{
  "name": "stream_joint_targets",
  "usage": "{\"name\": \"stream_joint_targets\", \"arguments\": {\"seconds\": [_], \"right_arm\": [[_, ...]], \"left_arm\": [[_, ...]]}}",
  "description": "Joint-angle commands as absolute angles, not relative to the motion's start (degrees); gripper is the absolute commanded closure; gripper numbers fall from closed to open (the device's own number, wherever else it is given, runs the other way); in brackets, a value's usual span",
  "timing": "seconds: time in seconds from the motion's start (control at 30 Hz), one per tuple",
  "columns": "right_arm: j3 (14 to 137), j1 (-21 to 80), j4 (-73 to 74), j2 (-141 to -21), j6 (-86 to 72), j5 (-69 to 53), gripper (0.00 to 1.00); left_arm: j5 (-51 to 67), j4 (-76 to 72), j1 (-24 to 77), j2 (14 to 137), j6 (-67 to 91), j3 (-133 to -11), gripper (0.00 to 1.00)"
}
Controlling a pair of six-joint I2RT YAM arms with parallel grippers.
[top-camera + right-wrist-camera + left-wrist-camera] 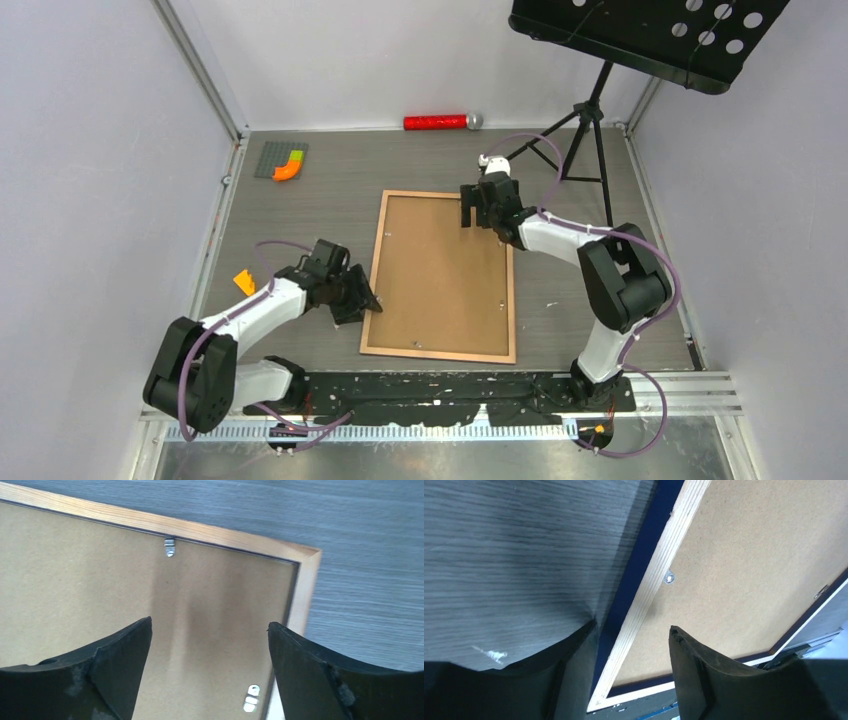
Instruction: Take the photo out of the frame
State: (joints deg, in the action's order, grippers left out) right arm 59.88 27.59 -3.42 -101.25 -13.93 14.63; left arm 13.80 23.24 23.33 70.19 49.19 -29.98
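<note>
- Close up on the left gripper (pixel 630 630): stands partly open astride the left rail of the frame (pixel 659 565), one finger over the table (pixel 514 555), the other over the backing board (pixel 744 570); pinches nothing, likely poised to steady or lift that edge.
- Close up on the right gripper (pixel 210 625): gapes wide and empty above the board's far right corner, probably lined up on the metal clips (pixel 170 547) pinning the board in.
- Keeps the frame face down on the table, pale wooden back upward, presumably to expose board and clips.
- Cannot see the photo: judged to sit hidden beneath the board, inside the frame.
- Looks early in the task: clips to turn and board to lift before reaching the photo.
</note>
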Motion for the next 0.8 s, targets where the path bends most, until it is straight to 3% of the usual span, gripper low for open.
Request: {"name": "stream_joint_targets", "arguments": {"seconds": [0.0,0.1,0.2,0.3,0.43,0.6,0.77], "right_arm": [[59.62,27.17,-5.45,-95.52,-7.19,21.35,0.06],[55.82,27.28,-6.87,-89.45,-3.25,15.91,0.02],[51.24,29.18,-8.64,-86.86,1.21,-4.88,0.05],[48.54,36.74,-12.23,-87.44,6.66,-16.26,0.07],[50.45,47.01,-13.18,-92.55,8.07,-15.78,0.08],[53.74,52.02,-18.31,-98.9,6.88,-16.06,0.1],[57.93,56.77,-17.35,-103.46,11.31,-14.08,0.15]], "left_arm": [[7.59,33.57,23.55,69.34,48.32,-33.66,0.38],[5.6,33.28,22.1,69.93,46.26,-37.57,0.31],[6.36,31.84,19.0,75.16,43.73,-43.11,0.31],[8.65,30.81,17.42,85.05,40.93,-50.6,0.34],[11.63,32.58,17.4,94.84,36.86,-58.96,0.4],[12.15,31.57,17.4,98.7,34.91,-60.17,0.43],[13.73,31.47,17.4,102.31,35.08,-60.26,0.6]]}}
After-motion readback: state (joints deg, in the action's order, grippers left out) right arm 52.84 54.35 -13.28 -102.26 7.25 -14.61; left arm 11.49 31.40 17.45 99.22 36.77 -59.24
